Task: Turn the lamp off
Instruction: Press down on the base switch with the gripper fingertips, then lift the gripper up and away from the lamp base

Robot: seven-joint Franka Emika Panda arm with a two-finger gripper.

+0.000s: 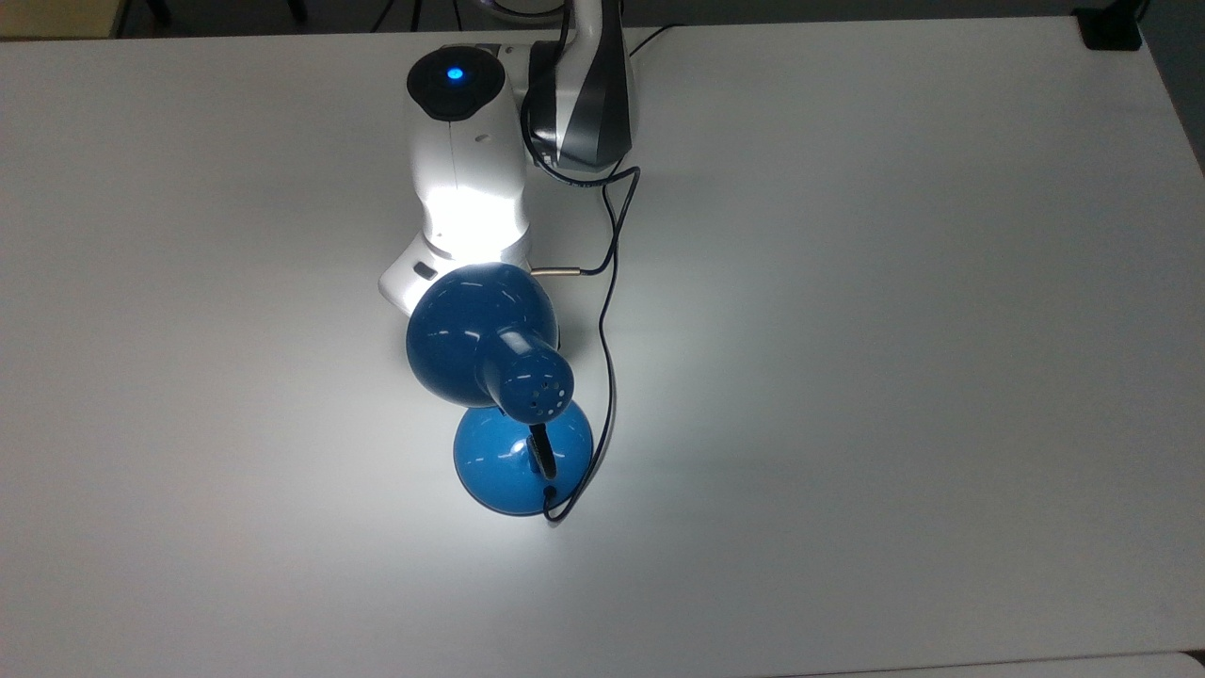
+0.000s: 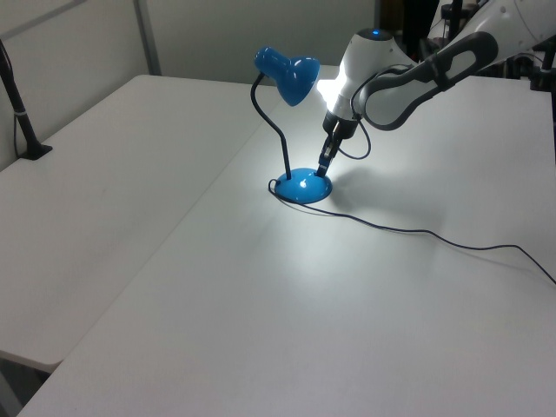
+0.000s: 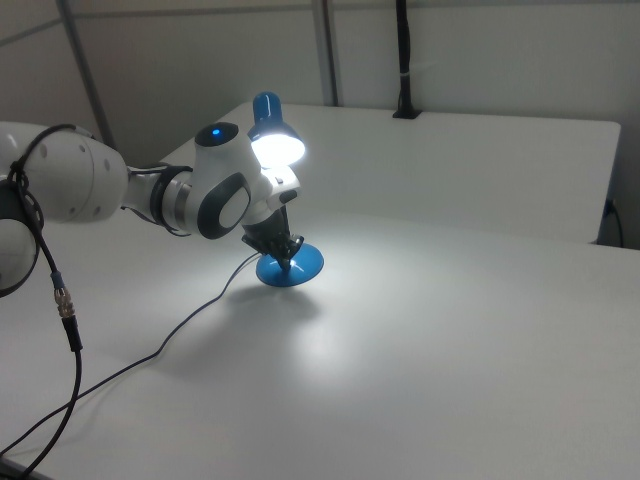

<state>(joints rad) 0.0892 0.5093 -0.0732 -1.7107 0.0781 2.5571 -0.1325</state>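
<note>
1. Top view: the lit blue desk lamp point(image 1: 499, 395) stands near the table point(image 1: 894, 330) centre; the arm reaches in from twelve o'clock.
2. Left view: gripper point(image 2: 324, 165) tip is down at the base, at its two o'clock edge, probably for a switch there.
3. Right view: I cannot tell how the jaws stand.

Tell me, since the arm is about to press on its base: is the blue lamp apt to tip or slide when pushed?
Tipping seems unlikely: the lamp has a wide domed base. The glossy base may slide on the smooth table. The shade on its thin curved neck would probably wobble. The end effector sits just above the base.
</note>
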